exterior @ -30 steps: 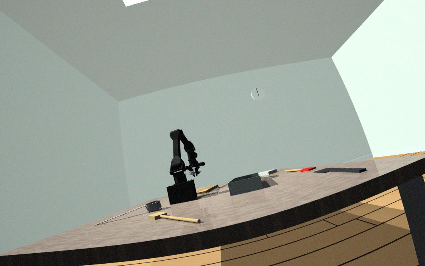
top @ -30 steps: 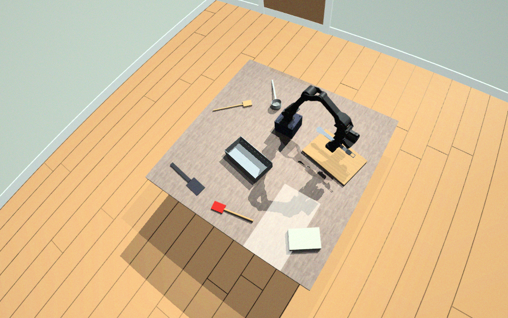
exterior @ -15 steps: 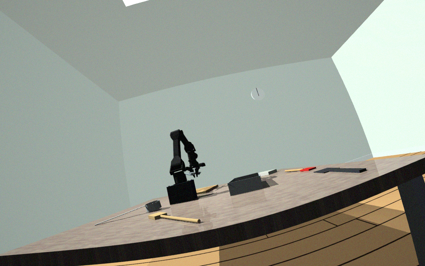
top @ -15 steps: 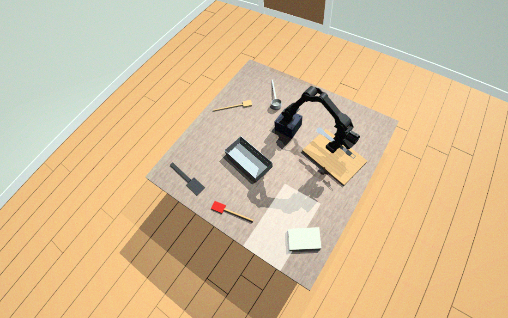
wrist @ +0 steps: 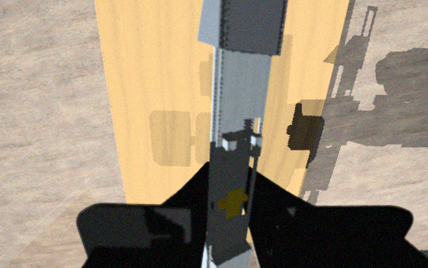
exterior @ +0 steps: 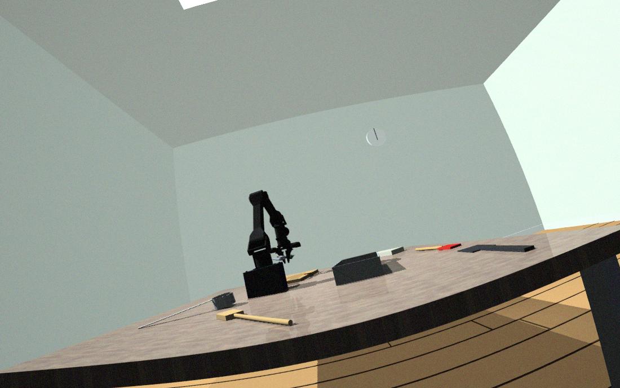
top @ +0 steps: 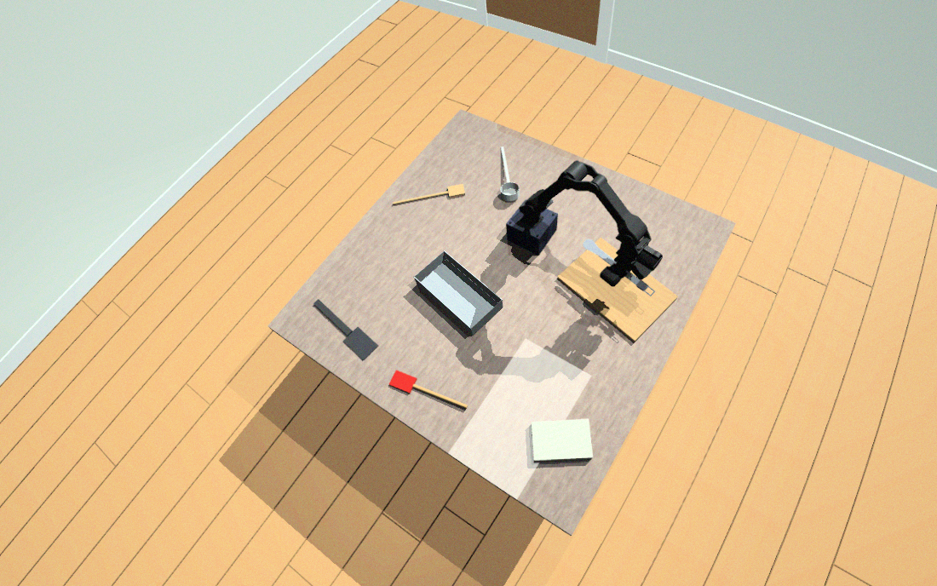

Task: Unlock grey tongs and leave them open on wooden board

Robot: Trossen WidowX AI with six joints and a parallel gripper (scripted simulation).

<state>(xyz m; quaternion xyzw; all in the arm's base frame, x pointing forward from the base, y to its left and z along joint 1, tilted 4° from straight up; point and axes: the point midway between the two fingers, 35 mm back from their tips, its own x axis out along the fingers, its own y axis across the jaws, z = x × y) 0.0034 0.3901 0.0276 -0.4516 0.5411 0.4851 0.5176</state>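
Note:
My gripper points down and is shut on the grey tongs. The tongs are held roughly level above the wooden board. In the top view their broad pale end is on the robot base's side and their narrow outlined end points away. The arms look close together in the wrist view; the state of the lock cannot be told. The roasting tin stands apart from the board, with nothing resting across it.
The ladle and wooden turner lie near the robot base. The dark spatula, red-headed tool and pale box are on the table's far side from the base.

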